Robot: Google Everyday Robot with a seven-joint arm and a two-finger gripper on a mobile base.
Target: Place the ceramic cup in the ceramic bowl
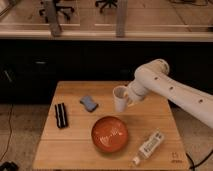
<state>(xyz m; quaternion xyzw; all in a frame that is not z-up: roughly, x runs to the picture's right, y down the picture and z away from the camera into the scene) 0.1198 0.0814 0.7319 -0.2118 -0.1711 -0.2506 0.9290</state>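
Note:
The ceramic cup (120, 99) is small and white, held upright in the air above the table, just beyond the far edge of the ceramic bowl. My gripper (128, 99) is shut on the cup from its right side, with the white arm reaching in from the right. The ceramic bowl (109, 134) is wide, glossy orange-red with pale marks inside, and sits empty on the wooden table (75, 150) near its front centre.
A black rectangular object (60, 114) lies at the table's left. A blue-grey sponge-like item (89, 103) lies left of the cup. A white bottle-like item (150, 146) lies at the front right. Dark cabinets stand behind the table.

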